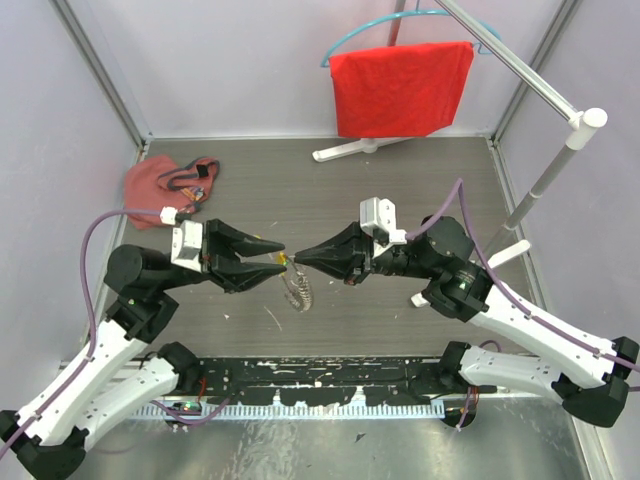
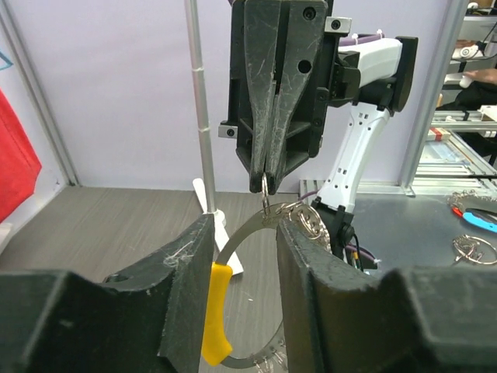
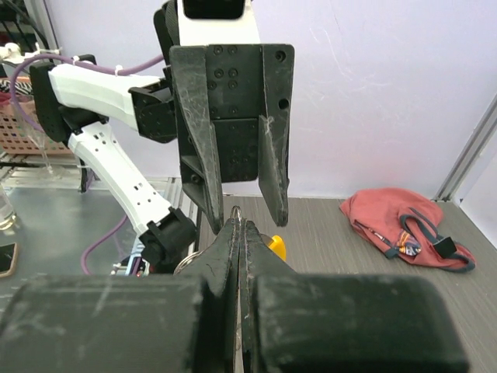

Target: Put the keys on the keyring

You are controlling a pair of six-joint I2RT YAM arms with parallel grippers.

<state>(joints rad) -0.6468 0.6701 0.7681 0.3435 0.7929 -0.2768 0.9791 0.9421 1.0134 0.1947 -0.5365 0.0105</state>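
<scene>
Robotics lab: white panel walls point(image 1: 250, 60) in aluminium framing point(image 1: 100, 70).

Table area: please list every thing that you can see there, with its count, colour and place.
keyring: one, silver with a yellow-orange segment, mid-table, between both hands
small loop: one, silver, at keyring's top
chain links: one bunch, silver, hanging under keyring
pouch: one, red, far left
cloth: one, red, on hanger, far middle
hanger: one, blue
stand: one, white, far right
left hand: black, open, fingers either side of keyring
right hand: black, shut on small loop
</scene>
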